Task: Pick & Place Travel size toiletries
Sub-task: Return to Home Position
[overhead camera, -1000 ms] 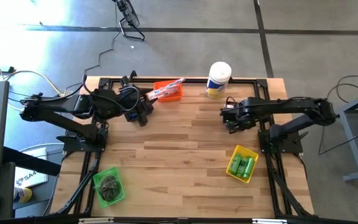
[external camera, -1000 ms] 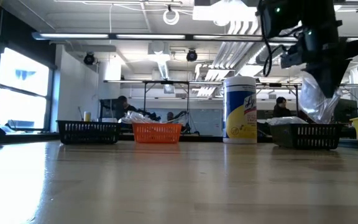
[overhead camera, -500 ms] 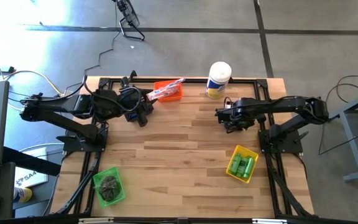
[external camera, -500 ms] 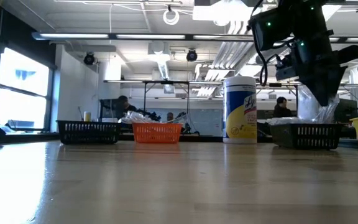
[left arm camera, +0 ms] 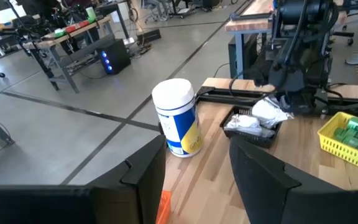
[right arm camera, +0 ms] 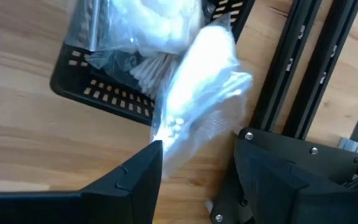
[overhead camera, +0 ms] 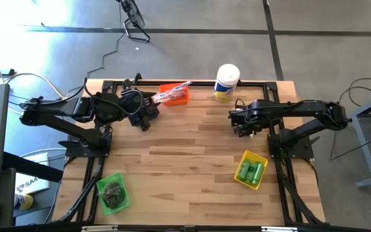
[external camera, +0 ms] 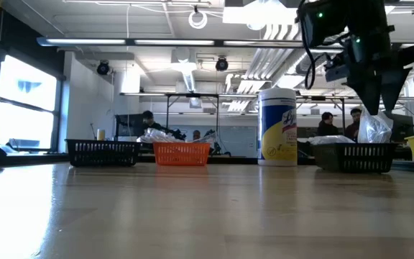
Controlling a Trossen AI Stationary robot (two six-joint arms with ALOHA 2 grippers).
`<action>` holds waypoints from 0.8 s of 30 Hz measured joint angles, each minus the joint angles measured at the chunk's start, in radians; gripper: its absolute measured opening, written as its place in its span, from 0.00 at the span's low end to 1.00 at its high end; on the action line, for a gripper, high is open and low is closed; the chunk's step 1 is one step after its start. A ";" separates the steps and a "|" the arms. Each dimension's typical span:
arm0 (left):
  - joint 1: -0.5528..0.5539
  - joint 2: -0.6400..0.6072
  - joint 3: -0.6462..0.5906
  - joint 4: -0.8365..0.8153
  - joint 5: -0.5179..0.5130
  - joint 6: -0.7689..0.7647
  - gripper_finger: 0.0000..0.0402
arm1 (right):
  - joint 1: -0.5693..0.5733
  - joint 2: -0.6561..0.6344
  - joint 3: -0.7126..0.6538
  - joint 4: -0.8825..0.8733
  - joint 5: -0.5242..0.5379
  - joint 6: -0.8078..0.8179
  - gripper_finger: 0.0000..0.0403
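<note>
Right gripper [right arm camera: 197, 146] hangs over the right black bin [right arm camera: 98, 93] at 2 o'clock on the table, fingers spread, nothing between them. Left gripper [left arm camera: 197, 152] waits at 10 o'clock, likewise spread and empty.

Sorted toiletries:
- green bottles [overhead camera: 252, 172] in the yellow bin [left arm camera: 344, 146] at 4 o'clock
- dark bundles [overhead camera: 113, 191] in the green bin [overhead camera: 125, 189] at 8 o'clock
- slim packets [overhead camera: 172, 92] in the orange bin [overhead camera: 174, 101] at 12 o'clock

Defect noted: one cotton pack [right arm camera: 201, 74] lies across the black bin's rim, part inside, part hanging outside (the bin is already heaped with packs).

Risk: the pack is judged liable to slide out under its own overhang, or to be snagged by a finger if the right arm pulls away low. Recommend lifting clear first.
</note>
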 joint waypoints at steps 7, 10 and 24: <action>0.000 -0.017 0.000 -0.027 0.000 0.000 0.43 | 0.000 -0.132 0.000 0.008 0.004 0.001 0.38; 0.000 -0.020 0.000 -0.025 0.000 0.000 0.43 | 0.000 -0.183 0.000 0.038 0.004 0.000 0.33; 0.000 -0.024 0.000 -0.032 0.004 -0.005 0.43 | 0.000 -0.359 0.000 0.411 -0.003 -0.176 0.20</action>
